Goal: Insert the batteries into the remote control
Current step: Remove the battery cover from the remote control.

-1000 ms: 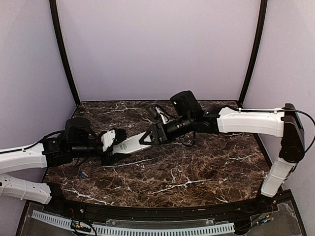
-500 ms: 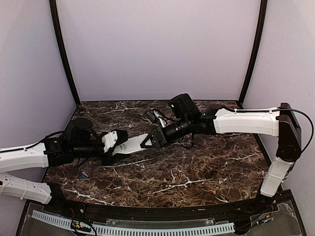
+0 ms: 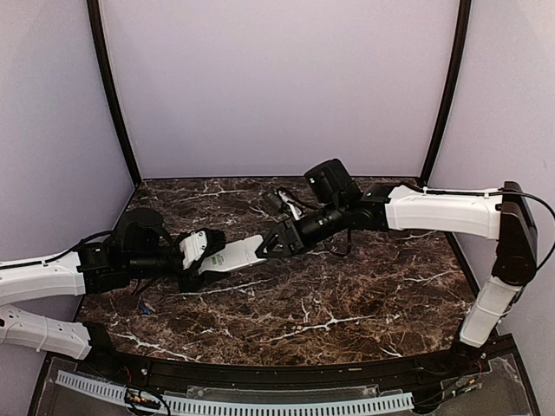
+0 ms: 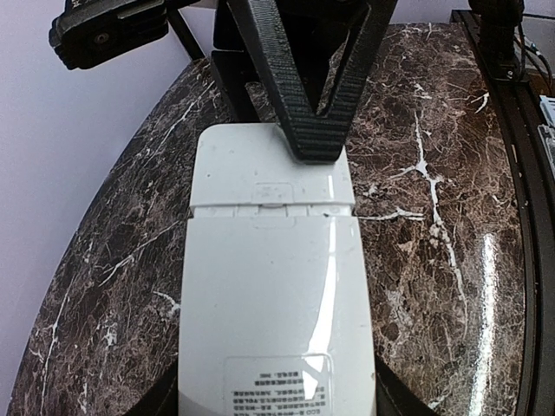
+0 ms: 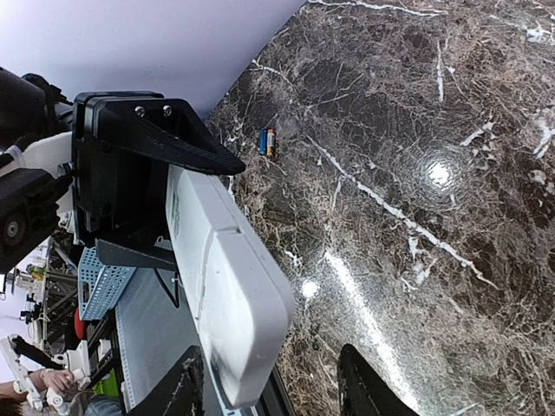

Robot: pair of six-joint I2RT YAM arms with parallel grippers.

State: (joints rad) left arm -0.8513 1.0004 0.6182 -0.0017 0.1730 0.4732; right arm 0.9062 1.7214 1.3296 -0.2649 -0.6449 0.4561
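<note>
The white remote control (image 3: 234, 255) is held level above the marble table, plain back up, between the two arms. My left gripper (image 3: 201, 258) is shut on its near end; in the left wrist view the remote (image 4: 276, 295) fills the frame, the cover seam running across it, and my jaws clamp its sides at the bottom corners. My right gripper (image 3: 277, 243) is open at the far end. One black finger (image 4: 303, 113) lies on the cover part. In the right wrist view the remote's end (image 5: 232, 295) sits between the spread fingers. Two small blue batteries (image 5: 268, 142) lie on the table, a blue speck in the top view (image 3: 145, 307).
The dark marble table (image 3: 347, 295) is enclosed by pale purple walls with black corner posts (image 3: 111, 95). A black rail and a white perforated strip (image 3: 234, 403) run along the near edge. The batteries lie near the table's front left edge.
My right gripper moved in along the remote's far end, then drew back slightly to the right. The left gripper and the remote have stayed almost still.
</note>
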